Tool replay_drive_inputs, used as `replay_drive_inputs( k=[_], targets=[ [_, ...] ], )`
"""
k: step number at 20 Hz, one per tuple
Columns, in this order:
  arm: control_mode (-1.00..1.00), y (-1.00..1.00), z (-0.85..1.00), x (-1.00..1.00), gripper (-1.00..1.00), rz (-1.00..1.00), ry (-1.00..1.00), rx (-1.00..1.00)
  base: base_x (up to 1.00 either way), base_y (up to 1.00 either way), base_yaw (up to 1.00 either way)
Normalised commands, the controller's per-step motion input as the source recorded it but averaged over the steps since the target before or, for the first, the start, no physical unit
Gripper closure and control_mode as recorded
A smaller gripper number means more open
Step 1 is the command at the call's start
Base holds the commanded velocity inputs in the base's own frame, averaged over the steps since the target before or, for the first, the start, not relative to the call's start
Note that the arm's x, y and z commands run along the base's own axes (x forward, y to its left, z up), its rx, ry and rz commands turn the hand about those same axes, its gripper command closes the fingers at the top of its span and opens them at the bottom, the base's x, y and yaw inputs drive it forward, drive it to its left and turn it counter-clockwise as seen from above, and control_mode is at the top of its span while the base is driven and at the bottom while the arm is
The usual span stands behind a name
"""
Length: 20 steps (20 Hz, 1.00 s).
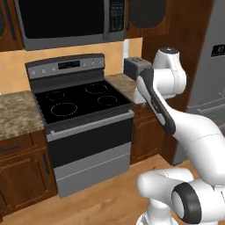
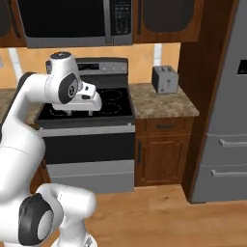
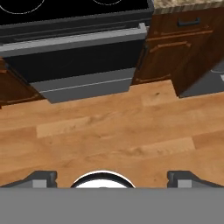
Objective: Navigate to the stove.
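The stove stands straight ahead, steel-grey with a black glass cooktop, white burner rings, a raised control panel and a black oven door. From the right side the stove is partly covered by my arm. My gripper hangs in front of the cooktop's near edge, pointing down. Along the hand, the gripper is open, its fingertips wide apart with nothing between them, over the wooden floor. The stove's oven door and drawer lie across the top of that view.
A steel microwave hangs above the range. A toaster sits on the granite counter to its right. A grey fridge stands at the far right. Wooden cabinets flank the range. Wood floor lies before it.
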Motion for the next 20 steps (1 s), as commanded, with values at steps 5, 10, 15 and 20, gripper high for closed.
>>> replay_drive_inputs(
  k=[5, 10, 15, 20],
  targets=[
    [1.0, 0.0, 0.0, 0.0, -1.0, 0.0, 0.0, 0.0, 0.9, 0.36, 0.1],
    [1.0, 0.0, 0.0, 0.0, -1.0, 0.0, 0.0, 0.0, 0.58, 0.03, 0.28],
    [1.0, 0.0, 0.0, 0.0, -1.0, 0.0, 0.0, 0.0, 0.63, 0.0, 0.27],
    [1.0, 0.0, 0.0, 0.0, -1.0, 0.0, 0.0, 0.0, 0.46, 0.0, 0.12]
  ],
)
